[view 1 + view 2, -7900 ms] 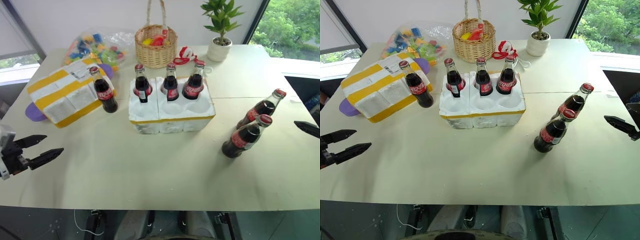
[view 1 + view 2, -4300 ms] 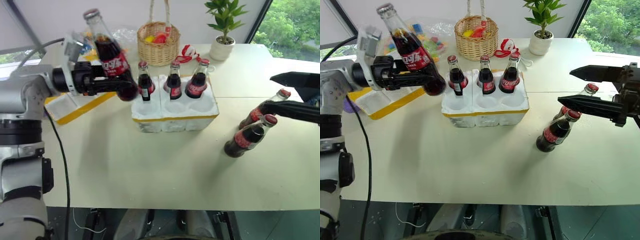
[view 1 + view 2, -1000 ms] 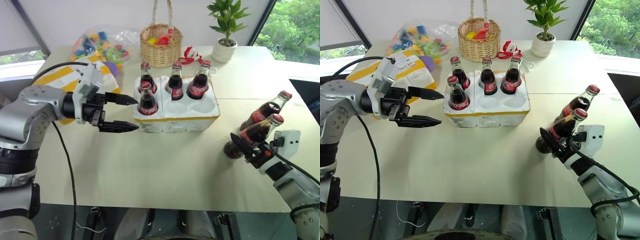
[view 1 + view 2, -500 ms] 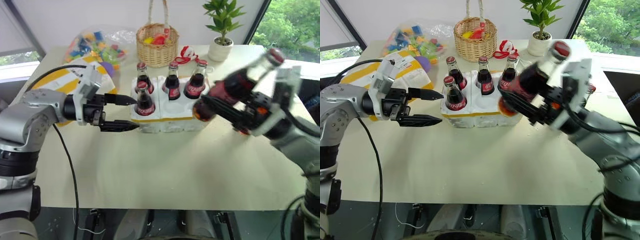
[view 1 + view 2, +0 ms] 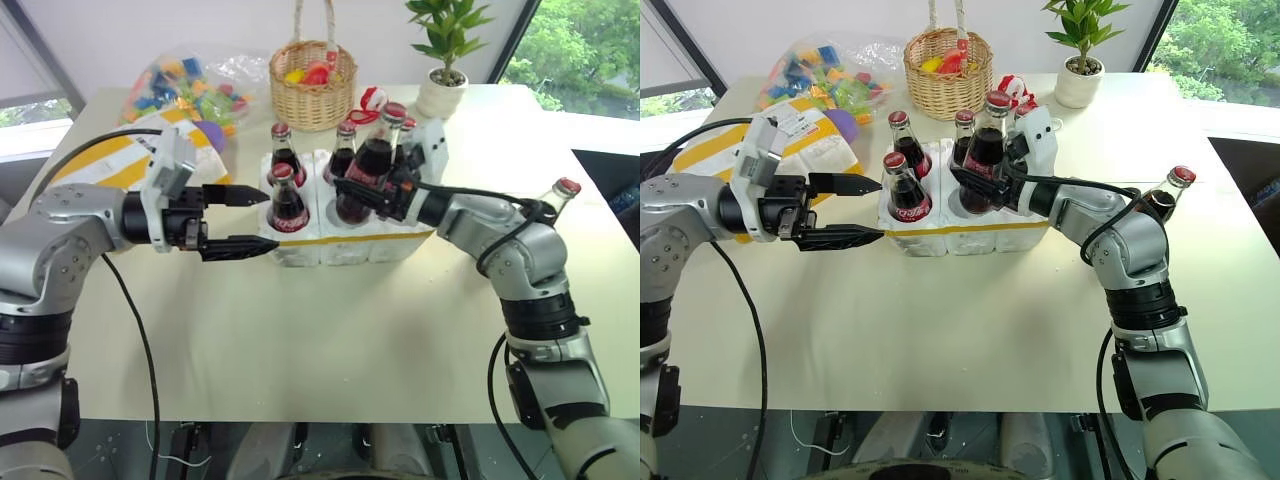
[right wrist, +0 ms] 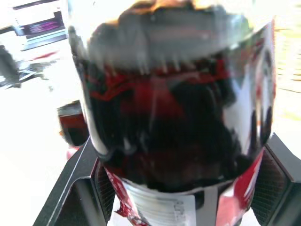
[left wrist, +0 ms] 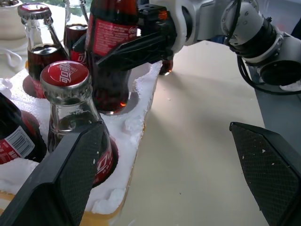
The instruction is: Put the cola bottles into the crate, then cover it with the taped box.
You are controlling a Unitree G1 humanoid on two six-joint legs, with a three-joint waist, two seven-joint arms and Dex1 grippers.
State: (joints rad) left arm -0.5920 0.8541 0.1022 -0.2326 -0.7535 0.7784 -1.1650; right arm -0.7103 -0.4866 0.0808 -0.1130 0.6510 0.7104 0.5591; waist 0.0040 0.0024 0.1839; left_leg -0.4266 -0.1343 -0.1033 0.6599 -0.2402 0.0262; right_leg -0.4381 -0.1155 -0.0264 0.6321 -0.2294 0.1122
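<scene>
The crate (image 5: pixel 350 246), white foam with a yellow band, stands mid-table. Three cola bottles (image 5: pixel 283 150) fill its back row, and one (image 5: pixel 288 205) sits in the front left well. My right gripper (image 5: pixel 362 197) is shut on another cola bottle (image 5: pixel 368 175), upright with its base at the middle front well (image 7: pixel 110 56). One more bottle (image 5: pixel 552 200) stands on the table behind my right arm. Just left of the crate, my left gripper (image 5: pixel 272 218) is open and holds nothing. The taped box (image 5: pixel 805 135) lies behind my left arm.
A woven basket (image 5: pixel 312 85) stands behind the crate, with a bag of coloured toys (image 5: pixel 190 85) to its left and a potted plant (image 5: pixel 445 60) to its right. A red and white item (image 5: pixel 372 100) lies between basket and plant.
My right gripper has lifted a cola bottle off the table's right side and carried it left to the crate. The left gripper has stayed open beside the crate.
</scene>
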